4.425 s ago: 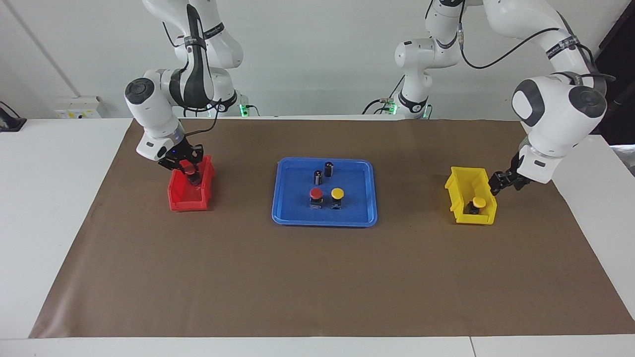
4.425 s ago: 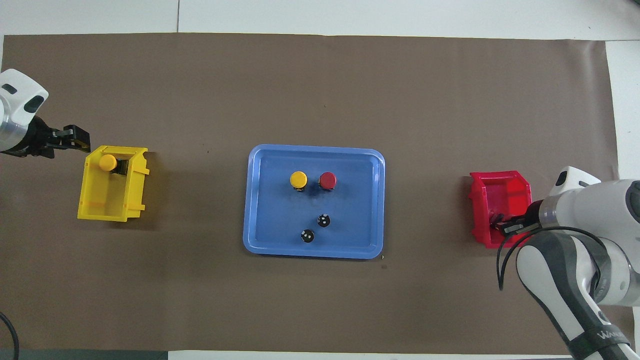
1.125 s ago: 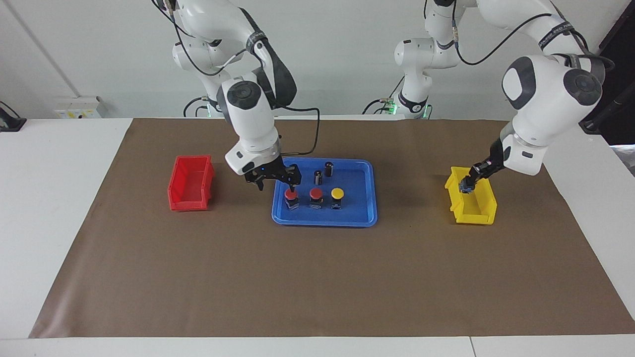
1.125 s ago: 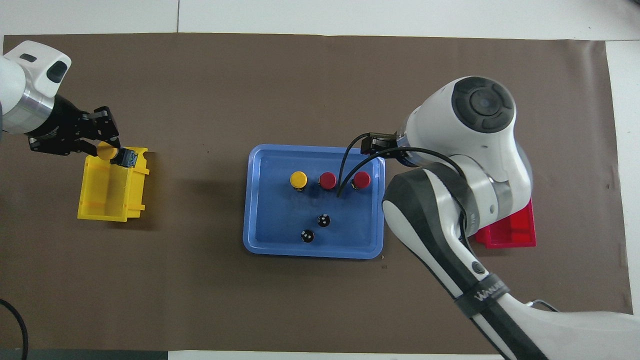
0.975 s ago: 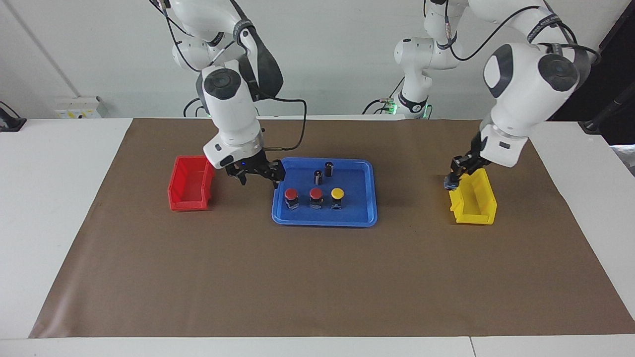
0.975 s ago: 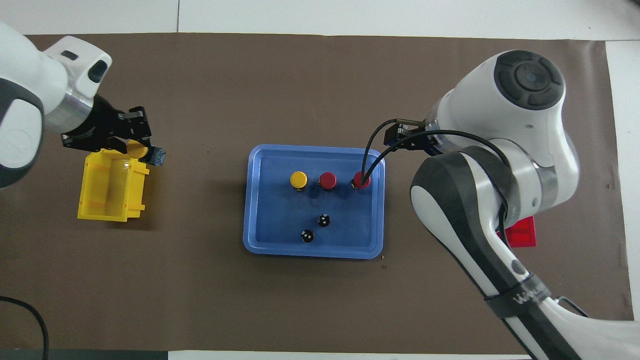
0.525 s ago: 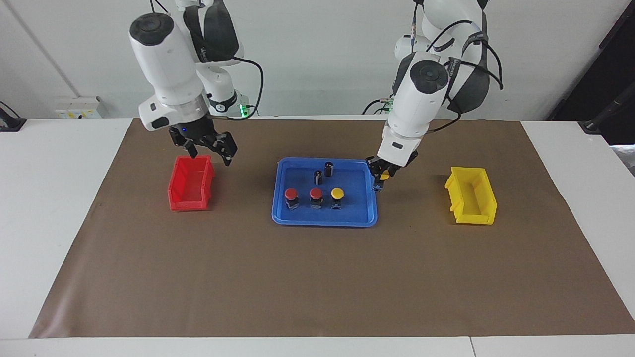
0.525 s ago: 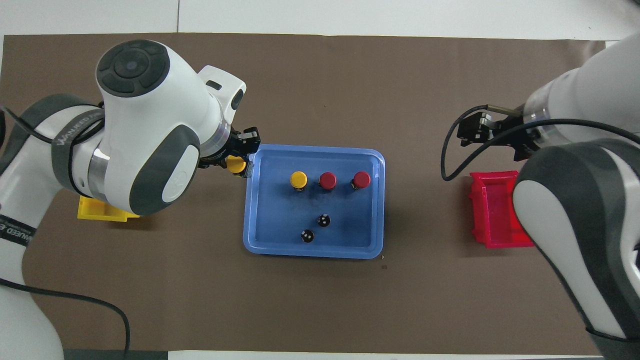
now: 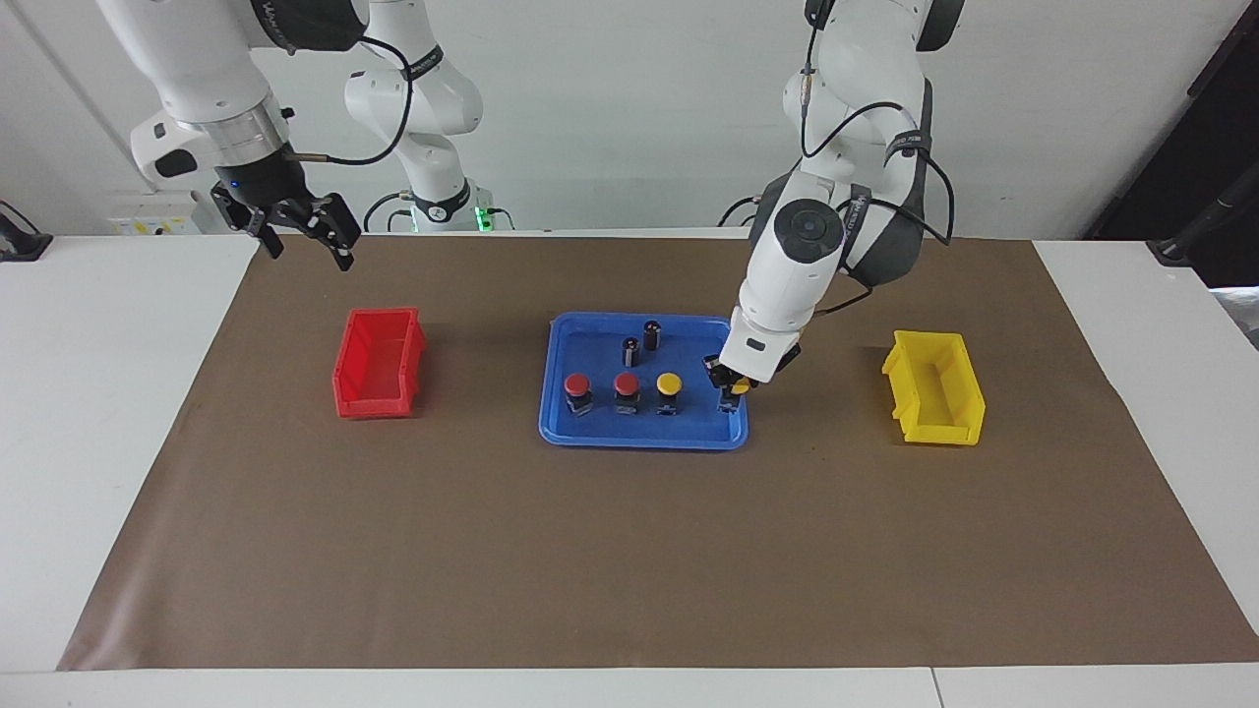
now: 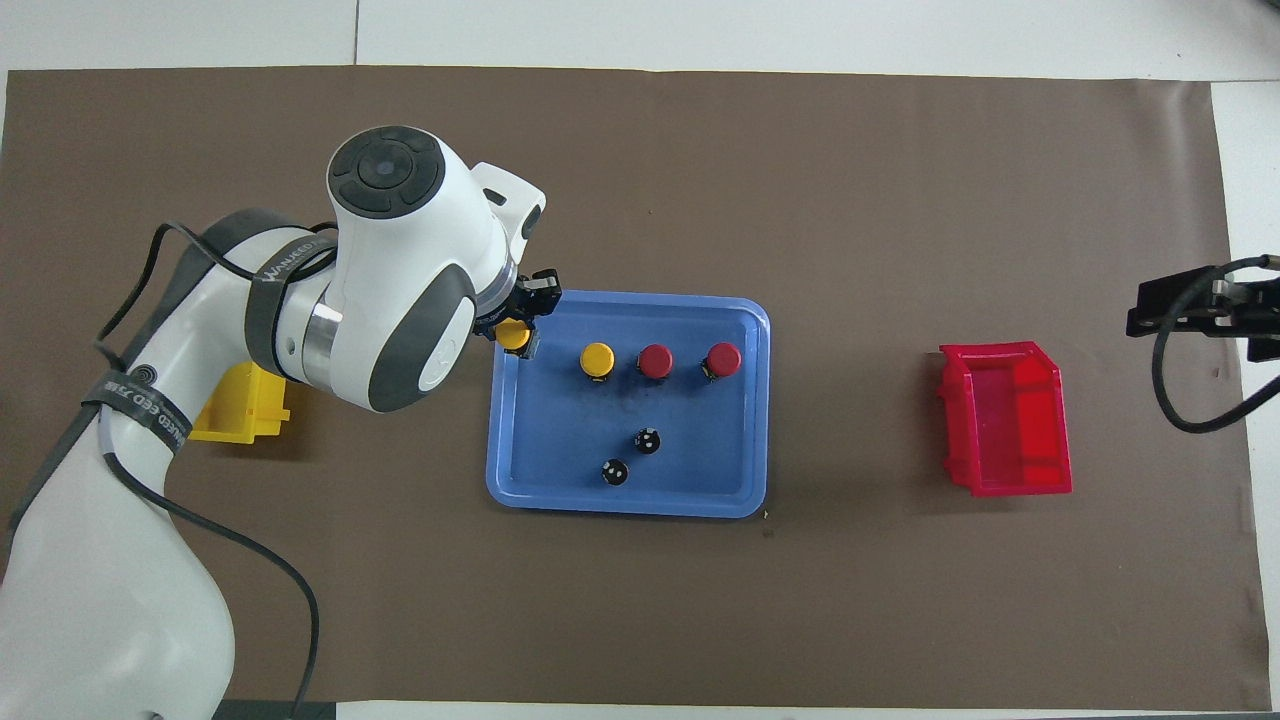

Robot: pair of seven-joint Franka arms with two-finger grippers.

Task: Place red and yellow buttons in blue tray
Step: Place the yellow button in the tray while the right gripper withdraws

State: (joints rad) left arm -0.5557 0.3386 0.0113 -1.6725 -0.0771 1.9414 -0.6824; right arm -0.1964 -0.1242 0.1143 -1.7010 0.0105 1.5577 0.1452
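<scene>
while the left gripper [image 9: 733,382] clamps a yellow button [image 10: 513,335] just over the blue tray [image 9: 590,433]'s rim at the left arm's end, another yellow button [image 9: 669,383] and two red buttons [image 9: 577,383] stand inside. the right gripper [image 9: 300,224] hangs spread apart, high, near the red bin [image 9: 377,364]; the yellow bin [image 9: 934,398] sits well apart.

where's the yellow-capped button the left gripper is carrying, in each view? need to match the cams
Facing view: the yellow-capped push button is in the left gripper, low over the flat blue plastic tray, at its edge toward the left arm's end.
Overhead view: same button, just inside that tray edge.
Shared landmark: the other yellow-capped button, standing beside it in the tray.
</scene>
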